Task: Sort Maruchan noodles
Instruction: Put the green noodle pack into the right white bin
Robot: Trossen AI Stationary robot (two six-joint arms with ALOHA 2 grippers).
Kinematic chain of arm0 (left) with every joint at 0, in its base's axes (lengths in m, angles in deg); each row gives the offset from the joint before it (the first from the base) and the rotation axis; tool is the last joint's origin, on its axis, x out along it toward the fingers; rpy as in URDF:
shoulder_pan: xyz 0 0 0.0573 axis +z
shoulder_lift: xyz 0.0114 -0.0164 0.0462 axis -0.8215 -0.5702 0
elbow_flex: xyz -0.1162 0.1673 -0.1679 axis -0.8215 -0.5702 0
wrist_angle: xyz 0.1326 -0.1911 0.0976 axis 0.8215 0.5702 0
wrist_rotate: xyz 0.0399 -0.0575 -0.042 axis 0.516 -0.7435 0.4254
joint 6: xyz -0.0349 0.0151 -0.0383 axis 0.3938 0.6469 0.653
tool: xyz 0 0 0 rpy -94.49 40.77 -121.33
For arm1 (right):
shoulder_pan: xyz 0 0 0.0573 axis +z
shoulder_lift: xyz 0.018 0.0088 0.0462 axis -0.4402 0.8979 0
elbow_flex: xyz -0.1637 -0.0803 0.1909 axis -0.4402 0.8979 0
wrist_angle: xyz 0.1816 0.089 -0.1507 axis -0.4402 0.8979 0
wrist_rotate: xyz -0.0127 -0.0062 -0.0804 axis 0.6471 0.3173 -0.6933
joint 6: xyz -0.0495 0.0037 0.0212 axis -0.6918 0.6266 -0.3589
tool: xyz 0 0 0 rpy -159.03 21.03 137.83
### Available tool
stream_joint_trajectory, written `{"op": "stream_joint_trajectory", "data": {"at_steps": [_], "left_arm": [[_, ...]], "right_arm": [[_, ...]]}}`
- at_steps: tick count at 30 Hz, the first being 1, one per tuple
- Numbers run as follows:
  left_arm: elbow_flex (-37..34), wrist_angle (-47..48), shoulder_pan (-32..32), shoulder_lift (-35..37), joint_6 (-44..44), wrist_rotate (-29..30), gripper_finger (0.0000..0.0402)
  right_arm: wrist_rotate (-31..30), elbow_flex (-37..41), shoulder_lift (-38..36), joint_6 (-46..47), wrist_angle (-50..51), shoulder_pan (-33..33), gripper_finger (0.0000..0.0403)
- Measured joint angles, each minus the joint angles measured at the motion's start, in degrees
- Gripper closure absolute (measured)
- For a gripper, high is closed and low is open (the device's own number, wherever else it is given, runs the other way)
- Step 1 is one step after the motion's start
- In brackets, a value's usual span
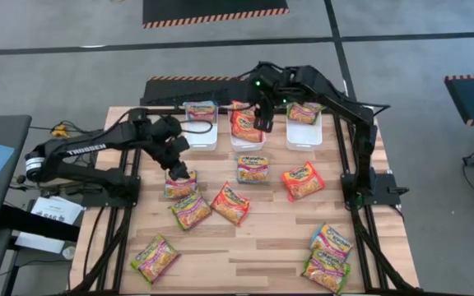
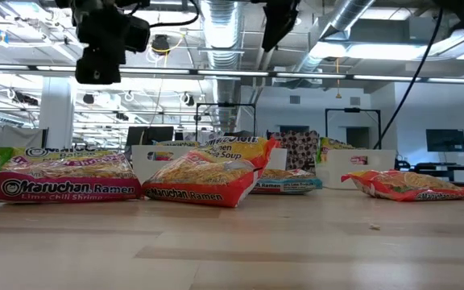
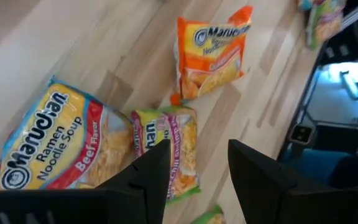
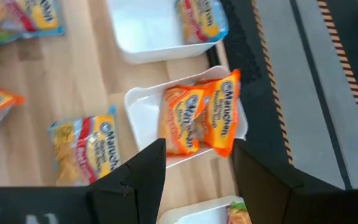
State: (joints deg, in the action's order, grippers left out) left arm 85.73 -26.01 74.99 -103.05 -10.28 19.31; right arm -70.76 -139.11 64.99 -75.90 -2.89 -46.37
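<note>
Wooden desk (image 1: 253,247) holds scattered Maruchan noodles (image 1: 230,203); left gripper (image 1: 179,174) (jaws open, empty) hovers above them, right gripper (image 1: 263,123) open-jawed over the middle bin (image 1: 248,141).

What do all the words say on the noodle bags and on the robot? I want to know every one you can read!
"TROSSEN": on the left arm.
"Maruchan Ramen Noodle Soup, Beef Flavor": on the red-banded packet.
"Maruchan": on the orange packet.
"Maruchan": on the orange packets in the middle bin.
"Maruchan": on the blue-edged packet.
"Maruchan Ramen, Lime Chili Shrimp": on the pink-banded packet.
"Ramen", "Soup": on the packets beside it.
Smaller print is too blurred to read.
</note>
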Motion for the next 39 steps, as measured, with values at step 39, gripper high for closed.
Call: {"op": "stream_joint_trajectory", "data": {"at_steps": [39], "left_arm": [[-21.8,-22.6,-13.7,-9.0,13.0,6.4,0.0255]], "right_arm": [[0.1,0.0,0.0,2.4,4.2,8.9,0.0193]]}}
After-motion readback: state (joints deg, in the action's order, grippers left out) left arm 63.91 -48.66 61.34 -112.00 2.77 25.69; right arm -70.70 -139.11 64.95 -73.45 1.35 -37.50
